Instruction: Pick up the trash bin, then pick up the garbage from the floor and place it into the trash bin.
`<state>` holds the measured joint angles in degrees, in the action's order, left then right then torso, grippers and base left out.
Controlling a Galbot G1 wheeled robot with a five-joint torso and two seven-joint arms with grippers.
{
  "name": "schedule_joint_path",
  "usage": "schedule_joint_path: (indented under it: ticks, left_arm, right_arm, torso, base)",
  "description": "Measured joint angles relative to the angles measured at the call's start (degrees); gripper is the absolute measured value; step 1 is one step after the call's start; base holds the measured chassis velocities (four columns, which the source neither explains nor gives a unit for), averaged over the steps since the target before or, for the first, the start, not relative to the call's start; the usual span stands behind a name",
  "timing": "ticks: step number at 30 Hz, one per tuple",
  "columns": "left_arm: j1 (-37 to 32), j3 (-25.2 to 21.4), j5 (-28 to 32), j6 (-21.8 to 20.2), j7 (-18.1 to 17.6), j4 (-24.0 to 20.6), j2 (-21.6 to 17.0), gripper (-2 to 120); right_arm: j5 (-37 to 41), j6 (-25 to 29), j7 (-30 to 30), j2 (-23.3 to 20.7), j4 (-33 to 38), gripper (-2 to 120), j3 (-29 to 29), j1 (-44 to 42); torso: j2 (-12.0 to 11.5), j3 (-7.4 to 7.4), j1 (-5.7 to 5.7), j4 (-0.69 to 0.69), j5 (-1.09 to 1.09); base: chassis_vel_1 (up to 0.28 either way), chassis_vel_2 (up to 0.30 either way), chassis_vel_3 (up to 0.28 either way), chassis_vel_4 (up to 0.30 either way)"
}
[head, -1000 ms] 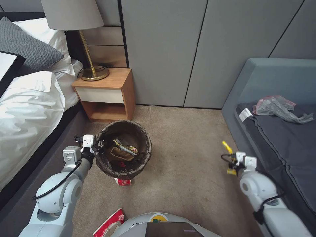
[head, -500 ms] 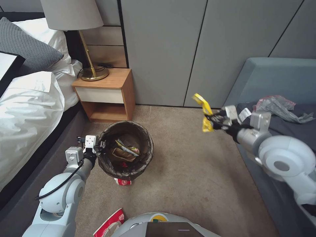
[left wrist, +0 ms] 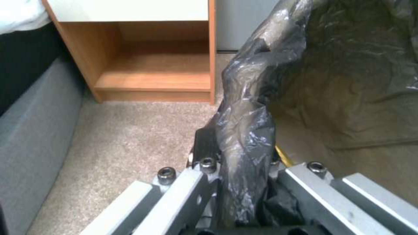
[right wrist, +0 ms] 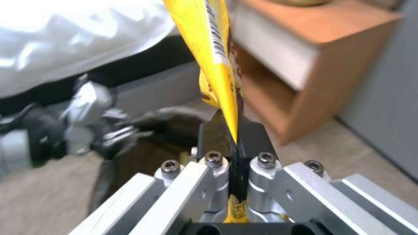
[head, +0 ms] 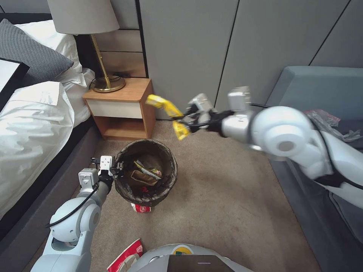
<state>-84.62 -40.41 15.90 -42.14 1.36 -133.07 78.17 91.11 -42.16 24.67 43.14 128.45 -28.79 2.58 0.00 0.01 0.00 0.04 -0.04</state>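
The right gripper [head: 186, 118] was raised in the air above and just beyond the trash bin [head: 146, 172], fingers pressed together on a yellow snack wrapper [head: 166, 107]. In the head view the wrapper stuck out toward the nightstand [head: 124, 107], one end up, a shorter end hanging below the fingers. The right wrist view showed the wrapper [right wrist: 215, 55] edge-on, clamped between the black pads [right wrist: 217, 137], with a strip of dark print along its side, too blurred to read; a yellow tail with dark marks poked out behind the pads.

The left gripper [head: 113, 169] sat at the bin's left rim, clamped on the rim and the folded-over brown bag liner. The left wrist view showed this close up: crinkled liner [left wrist: 248, 130] squeezed between the fingers [left wrist: 204, 150], a sliver of yellow just beside them, and the nightstand's open lower shelf [left wrist: 152, 78] behind.

The bin stood over the carpet [head: 219, 196] in front of the nightstand. Inside lay a tan paper bag [head: 141, 177], a wrapper with yellow and green print and something red; no text legible. A red-and-white paper bowl [head: 140, 208] peeked from under the bin's near edge, markings unreadable. A red-and-white paper piece [head: 126, 257] lay on the carpet near the robot's base. The bed [head: 34, 124] lay to the left, a brass lamp [head: 104, 81] stood on the nightstand.
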Motion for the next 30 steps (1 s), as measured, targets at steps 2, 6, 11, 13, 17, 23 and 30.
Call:
schedule_joint_path:
  ticks: [2, 6, 11, 13, 17, 23, 30]
  left_arm:
    - [0.0, -0.2, 0.0, 0.0, 0.1, 0.0, 0.0, 0]
    - [0.1, -0.7, 0.2, 0.0, 0.1, 0.0, -0.2, 0]
    - [0.2, -0.8, 0.3, 0.0, 0.2, 0.0, -0.2, 0]
    - [0.3, -0.7, 0.3, 0.0, 0.2, 0.0, -0.2, 0]
    - [0.3, -0.9, 0.5, 0.0, 0.2, 0.0, -0.3, 0]
    - [0.2, -1.6, 1.0, 0.0, 0.2, -0.2, -0.7, 0]
    - [0.1, -1.7, 1.3, 0.0, 0.2, -0.3, -0.5, 0]
  right_arm:
    - [0.0, 0.0, 0.7, 1.6, -0.4, 0, -2.3, 0.6]
    - [-0.8, 0.1, 1.7, 4.0, -0.9, 0, -6.8, 0.1]
    - [-2.3, 0.2, 2.6, 6.0, -2.3, 0, -10.5, -0.9]
    - [-3.1, 0.3, 2.6, 6.4, -2.9, 0, -11.1, -1.3]
    - [-5.0, 0.7, 2.5, 7.6, -5.4, 0, -12.7, -2.4]
    - [-7.6, 1.2, 1.9, 9.6, -9.3, 0, -14.2, -4.4]
    - [-9.9, 2.4, 0.8, 11.2, -13.7, 18, -15.3, -5.8]
  torso:
    - [0.0, 0.0, 0.0, -0.02, 0.0]
    - [0.0, -0.01, 0.0, -0.05, 0.02]
    - [0.0, -0.01, 0.0, -0.05, 0.02]
    - [0.0, -0.01, 0.0, -0.05, 0.03]
    - [0.0, -0.01, 0.0, -0.05, 0.02]
    - [0.0, -0.01, 0.0, -0.05, 0.03]
    - [0.0, -0.01, 0.0, -0.04, 0.03]
  base:
    - [0.0, 0.0, 0.0, 0.0]
    - [0.0, 0.0, 0.0, 0.0]
    - [0.0, 0.0, 0.0, 0.0]
    - [0.0, 0.0, 0.0, 0.0]
    - [0.0, 0.0, 0.0, 0.0]
    - [0.0, 0.0, 0.0, 0.0]
    - [0.0, 0.0, 0.0, 0.0]
